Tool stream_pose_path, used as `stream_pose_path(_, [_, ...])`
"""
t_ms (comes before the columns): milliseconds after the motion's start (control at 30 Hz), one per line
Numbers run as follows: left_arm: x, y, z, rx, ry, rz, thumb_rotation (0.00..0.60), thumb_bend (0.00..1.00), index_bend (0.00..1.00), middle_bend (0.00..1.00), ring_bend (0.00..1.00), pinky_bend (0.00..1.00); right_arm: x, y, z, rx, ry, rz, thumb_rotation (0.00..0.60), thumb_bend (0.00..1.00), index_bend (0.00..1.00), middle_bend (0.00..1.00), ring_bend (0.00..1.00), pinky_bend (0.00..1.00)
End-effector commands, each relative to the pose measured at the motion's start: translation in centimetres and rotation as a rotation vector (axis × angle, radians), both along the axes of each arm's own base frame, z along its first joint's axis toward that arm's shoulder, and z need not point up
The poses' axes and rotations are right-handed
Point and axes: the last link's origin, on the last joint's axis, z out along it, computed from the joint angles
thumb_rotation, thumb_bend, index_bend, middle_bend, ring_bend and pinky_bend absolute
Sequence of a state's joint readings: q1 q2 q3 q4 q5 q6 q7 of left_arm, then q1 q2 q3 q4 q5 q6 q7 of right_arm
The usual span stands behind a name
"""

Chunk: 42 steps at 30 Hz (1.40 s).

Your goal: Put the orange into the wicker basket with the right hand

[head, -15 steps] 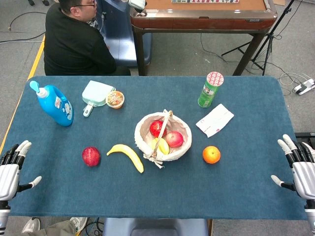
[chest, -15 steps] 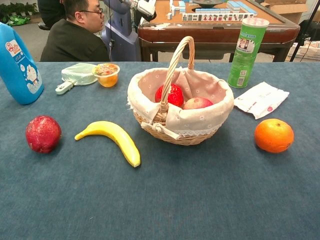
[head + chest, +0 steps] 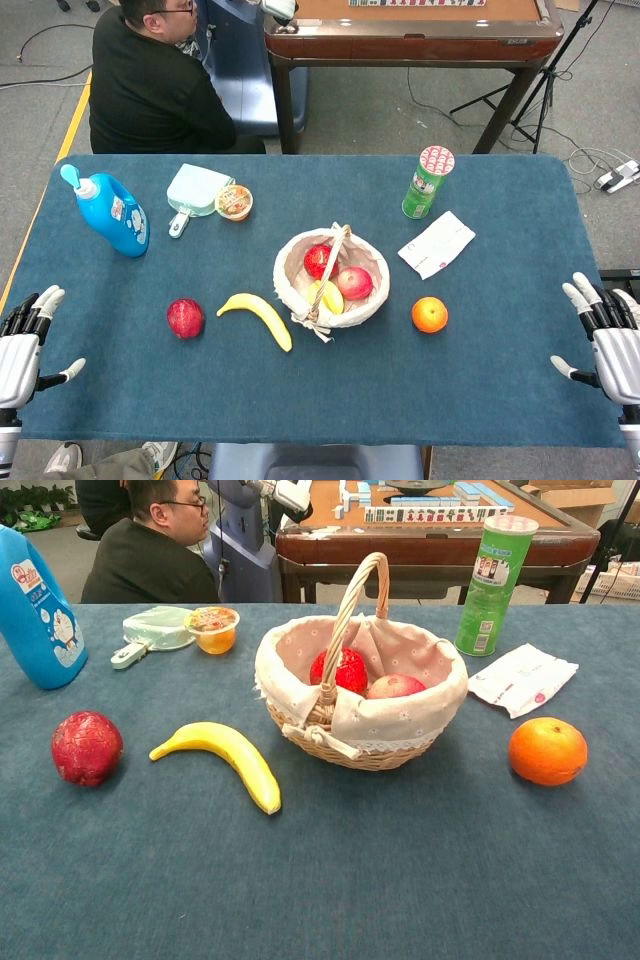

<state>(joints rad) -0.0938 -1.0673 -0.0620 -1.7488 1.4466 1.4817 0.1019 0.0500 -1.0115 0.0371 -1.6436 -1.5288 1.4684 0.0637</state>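
The orange (image 3: 430, 314) (image 3: 547, 751) lies on the blue tablecloth just right of the wicker basket (image 3: 367, 304) (image 3: 395, 751). The basket has a cloth lining and an upright handle, and red and yellow fruit lies inside it. My right hand (image 3: 610, 338) hovers at the table's right edge, well right of the orange, fingers spread and empty. At the left edge my left hand (image 3: 22, 343) is likewise spread and empty. Neither hand shows in the chest view.
A banana (image 3: 258, 316) and a red fruit (image 3: 185, 318) lie left of the basket. Behind are a blue detergent bottle (image 3: 110, 212), a fruit cup (image 3: 234, 202), a green can (image 3: 427, 182) and a white packet (image 3: 436, 243). A person (image 3: 150, 85) sits at the far side.
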Motion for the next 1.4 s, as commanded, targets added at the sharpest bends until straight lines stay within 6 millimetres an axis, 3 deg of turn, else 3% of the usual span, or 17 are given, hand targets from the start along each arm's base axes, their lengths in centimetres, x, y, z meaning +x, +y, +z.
stream_pose_path(33, [0.0,-0.1,0.0,0.001,0.001,0.0,0.6,0.17,0.0,0.0,0.0,0.08,0.7,-0.9,-0.2,0.027,0.021,0.031,0.6,0.1,0.0,0.06,0.05,0.2])
stream_pose_path(167, [-0.1,-0.3,0.1,0.006,0.002,0.005,0.6,0.17,0.0,0.0,0.0,0.08,1.8,-2.8,-1.0,0.082,0.038,0.071,0.6,0.1,0.11,0.24,0.24,0.34])
stream_pose_path(267, [-0.1,-0.3,0.2,0.007,0.002,0.005,0.6,0.17,0.0,0.0,0.0,0.08,2.3,-4.3,-2.1,0.133,0.046,0.085,0.6,0.1,0.16,0.3,0.29,0.38])
stream_pose_path(767, [-0.3,-0.4,0.2,0.005,0.009,0.016,0.6,0.17,0.0,0.0,0.0,0.08,4.2,-8.9,-8.0,0.348,0.084,0.108,0.6,0.1,0.16,0.24,0.28,0.38])
stream_pose_path(1000, [-0.2,-0.4,0.2,0.004,0.009,0.016,0.6,0.17,0.0,0.0,0.0,0.08,4.6,-10.0,-10.8,0.419,0.102,0.109,0.6,0.1,0.16,0.19,0.22,0.38])
stream_pose_path(1400, [-0.4,-0.5,0.3,0.004,0.012,0.022,0.6,0.17,0.0,0.0,0.0,0.08,4.6,-11.7,-14.0,0.473,0.121,0.098,0.6,0.1,0.16,0.2,0.22,0.38])
